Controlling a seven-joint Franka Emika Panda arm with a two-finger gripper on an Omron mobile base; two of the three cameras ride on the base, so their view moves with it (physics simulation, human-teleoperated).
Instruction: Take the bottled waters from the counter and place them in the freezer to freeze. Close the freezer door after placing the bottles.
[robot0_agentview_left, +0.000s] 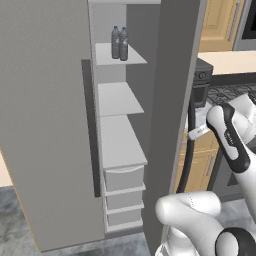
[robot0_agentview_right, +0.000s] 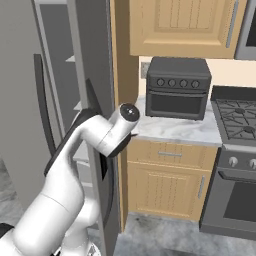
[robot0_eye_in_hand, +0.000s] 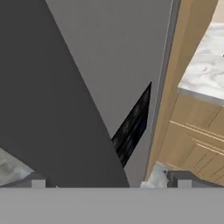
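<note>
Left base view: bottled waters (robot0_agentview_left: 119, 43) on freezer (robot0_agentview_left: 120, 100) shelf.

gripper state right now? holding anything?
Gripper: open, jaws spread wide, holding nothing. Both water bottles stand on a freezer shelf.

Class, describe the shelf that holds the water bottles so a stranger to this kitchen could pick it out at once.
Find the tall grey freezer standing open at the left. Inside runs a column of pale shelves above stacked drawers. The right one is the top shelf: alone among them it carries the two bottled waters, side by side near the front.
</note>
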